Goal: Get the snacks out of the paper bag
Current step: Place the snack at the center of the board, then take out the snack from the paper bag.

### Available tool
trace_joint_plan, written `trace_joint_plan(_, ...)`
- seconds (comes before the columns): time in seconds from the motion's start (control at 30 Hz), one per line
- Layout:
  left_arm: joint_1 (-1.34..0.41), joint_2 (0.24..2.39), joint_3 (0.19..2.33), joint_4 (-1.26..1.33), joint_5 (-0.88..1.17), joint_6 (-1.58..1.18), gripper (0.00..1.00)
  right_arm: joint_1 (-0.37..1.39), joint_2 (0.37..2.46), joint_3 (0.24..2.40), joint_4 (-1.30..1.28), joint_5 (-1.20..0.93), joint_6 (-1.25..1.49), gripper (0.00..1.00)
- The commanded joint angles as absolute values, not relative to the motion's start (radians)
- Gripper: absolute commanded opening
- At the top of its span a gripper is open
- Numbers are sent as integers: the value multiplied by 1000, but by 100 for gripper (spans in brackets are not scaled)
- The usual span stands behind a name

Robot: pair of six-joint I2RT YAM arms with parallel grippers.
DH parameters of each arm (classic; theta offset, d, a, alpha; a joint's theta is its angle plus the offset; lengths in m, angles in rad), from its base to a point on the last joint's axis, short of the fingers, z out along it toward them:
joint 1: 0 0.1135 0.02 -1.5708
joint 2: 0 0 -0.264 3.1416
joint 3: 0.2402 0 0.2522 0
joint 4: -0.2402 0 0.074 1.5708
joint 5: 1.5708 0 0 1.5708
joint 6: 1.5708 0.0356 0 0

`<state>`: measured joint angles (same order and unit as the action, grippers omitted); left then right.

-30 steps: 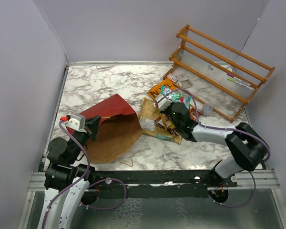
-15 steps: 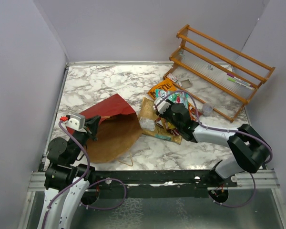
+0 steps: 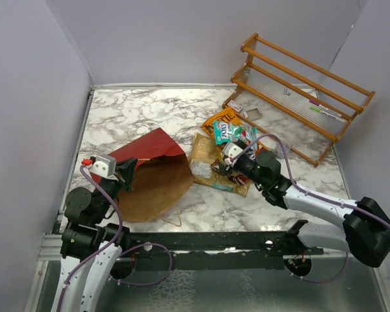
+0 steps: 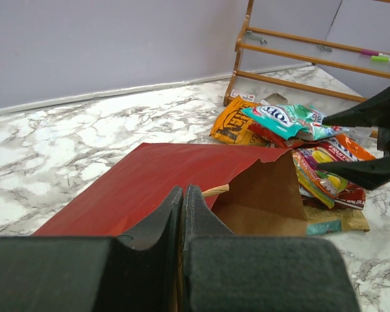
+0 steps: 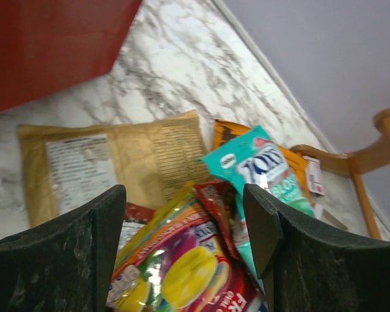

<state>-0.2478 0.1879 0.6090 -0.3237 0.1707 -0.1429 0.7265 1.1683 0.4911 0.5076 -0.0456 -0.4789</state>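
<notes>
Red paper bag [image 4: 136, 185] | left pincer [image 4: 182, 192] clenched on it, wrist and top views | right pincer [image 5: 183, 198] released above snacks [image 5: 195, 263]

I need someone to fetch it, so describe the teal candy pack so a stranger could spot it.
Find the wooden slatted rack at the far right; a pile of snack packets lies just in front of it. The teal candy pack lies on top, overlapping the orange Kettle bag. It alone is blue-green with a white oval logo.
</notes>
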Motion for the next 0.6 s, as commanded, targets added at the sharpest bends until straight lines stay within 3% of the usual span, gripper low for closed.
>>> trace_joint_plan(0.0,-241,173,605,-308,156,-141,1,731,1140,455,550,-291,-435,73)
trace_joint_plan(0.3,-241,172,606,-309,150,-141,1,803,1064,468,616,-710,-480,73)
trace_joint_plan(0.57,-238,172,604,-294,140,-148,1,1044,1261,685,428,-516,-786,72)
